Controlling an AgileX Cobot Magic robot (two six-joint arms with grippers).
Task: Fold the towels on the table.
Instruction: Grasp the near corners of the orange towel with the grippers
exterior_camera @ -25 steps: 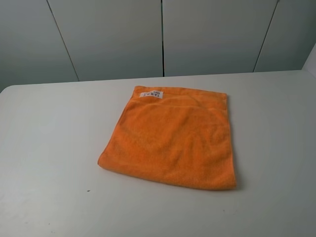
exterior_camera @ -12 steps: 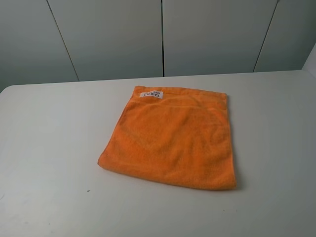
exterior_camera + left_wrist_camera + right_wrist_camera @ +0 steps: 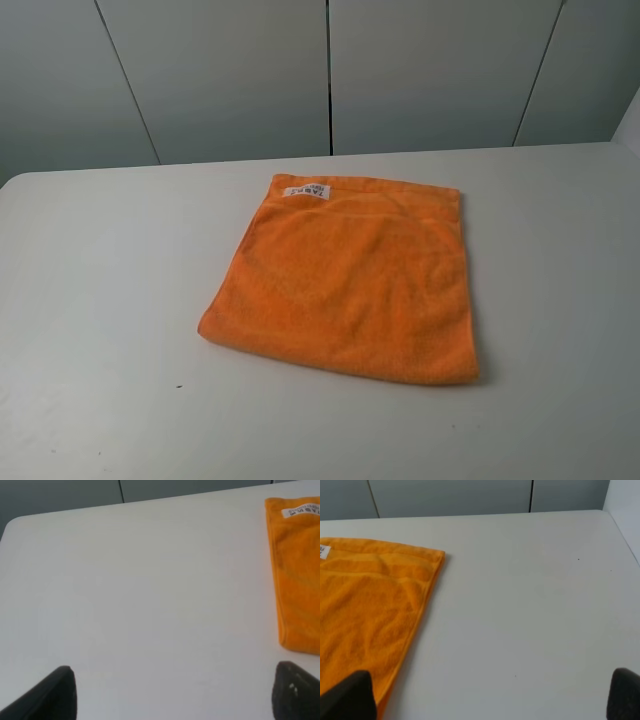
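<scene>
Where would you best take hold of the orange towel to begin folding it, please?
Probably the two near corners of the towel, which lies flat on the table so only its edges offer purchase: left claw at the near-left corner from the left, right claw at the near-right from the right.

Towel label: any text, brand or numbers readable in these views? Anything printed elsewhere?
Unreadable: dark print on the white label at the far edge of the orange towel, too small and blurred in all three views.
None: no text on the table or the wall panels.
</scene>
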